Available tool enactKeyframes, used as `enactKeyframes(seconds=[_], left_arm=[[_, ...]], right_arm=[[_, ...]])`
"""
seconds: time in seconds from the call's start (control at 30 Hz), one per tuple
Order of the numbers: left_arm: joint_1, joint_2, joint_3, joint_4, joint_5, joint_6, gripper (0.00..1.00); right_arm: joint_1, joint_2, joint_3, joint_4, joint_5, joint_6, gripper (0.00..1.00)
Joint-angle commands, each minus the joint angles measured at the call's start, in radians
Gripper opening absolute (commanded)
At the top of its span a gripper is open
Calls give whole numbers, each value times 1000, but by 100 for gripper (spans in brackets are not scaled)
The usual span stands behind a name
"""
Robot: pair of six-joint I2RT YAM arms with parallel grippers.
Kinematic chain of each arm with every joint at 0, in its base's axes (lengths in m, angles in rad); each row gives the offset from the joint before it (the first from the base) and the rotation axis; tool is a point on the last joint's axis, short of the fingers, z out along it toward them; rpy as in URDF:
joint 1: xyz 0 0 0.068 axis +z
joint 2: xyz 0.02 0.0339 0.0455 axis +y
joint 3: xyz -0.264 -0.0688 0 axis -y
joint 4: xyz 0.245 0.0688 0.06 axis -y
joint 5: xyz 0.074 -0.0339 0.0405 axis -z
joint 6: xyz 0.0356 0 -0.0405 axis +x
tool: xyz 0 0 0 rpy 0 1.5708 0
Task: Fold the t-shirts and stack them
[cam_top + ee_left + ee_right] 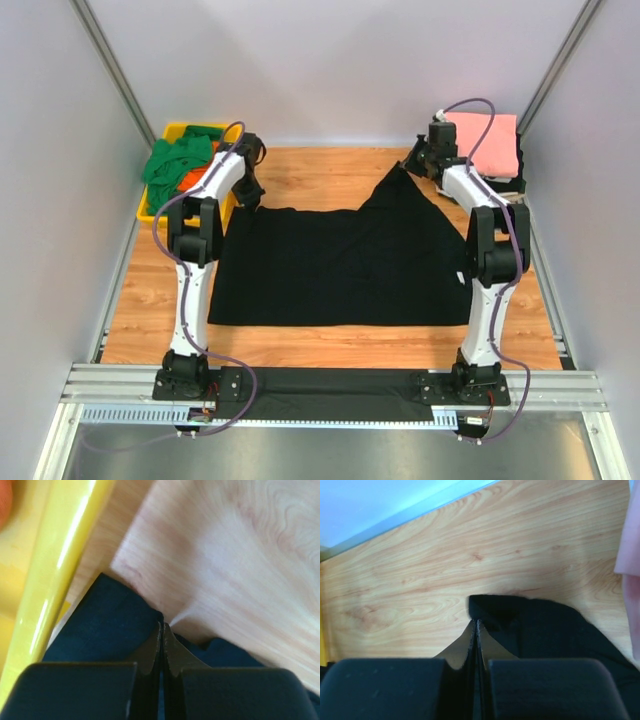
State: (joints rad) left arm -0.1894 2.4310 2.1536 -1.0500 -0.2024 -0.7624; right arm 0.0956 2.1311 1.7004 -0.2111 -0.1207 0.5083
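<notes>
A large black t-shirt (340,265) lies spread on the wooden table (320,175). Its far right corner is pulled up into a peak. My left gripper (249,200) is shut on the shirt's far left corner, beside the yellow tray. In the left wrist view the jaws (163,626) are together with dark cloth (110,620) around them. My right gripper (408,166) is shut on the raised far right corner. In the right wrist view it (476,622) pinches the edge of the black cloth (555,630). A folded pink t-shirt (487,140) lies at the far right.
A yellow tray (176,129) at the far left holds a green t-shirt (178,158) and an orange one (200,177). Its rim (65,555) runs close to my left gripper. The pink cloth (631,540) hangs at the right edge of the right wrist view. Grey walls enclose the table.
</notes>
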Motion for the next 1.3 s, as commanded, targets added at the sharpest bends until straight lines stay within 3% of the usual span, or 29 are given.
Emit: enactKeyframes(seconds=[0.0, 0.43, 0.6, 0.63, 0.67, 0.77, 0.87, 1.1, 1.27], left_arm=[[-7, -118, -35, 1, 34, 14, 0], [-7, -421, -308, 11, 11, 26, 0], [-12, -533, -441, 31, -9, 35, 0], [-16, -549, -461, 36, -15, 35, 0], [-16, -578, -484, 50, -17, 37, 0], [-21, -616, -570, 79, -5, 37, 0], [-30, -630, -626, 94, 0, 35, 0], [-48, -682, -744, 128, -22, 63, 0], [-50, -705, -791, 154, -55, 90, 0]], right_arm=[[0, -157, 18, -37, -30, 7, 0], [0, -623, -339, -174, 90, 7, 0], [1, -694, -404, -204, 76, 25, 0], [3, -682, -404, -209, 61, 24, 1], [6, -668, -388, -209, 55, 13, 28], [16, -564, -326, -224, 59, -34, 64], [21, -403, -188, -260, 70, -65, 68], [47, -35, 192, -324, 173, -132, 68], [88, 298, 615, -431, 277, -195, 67]])
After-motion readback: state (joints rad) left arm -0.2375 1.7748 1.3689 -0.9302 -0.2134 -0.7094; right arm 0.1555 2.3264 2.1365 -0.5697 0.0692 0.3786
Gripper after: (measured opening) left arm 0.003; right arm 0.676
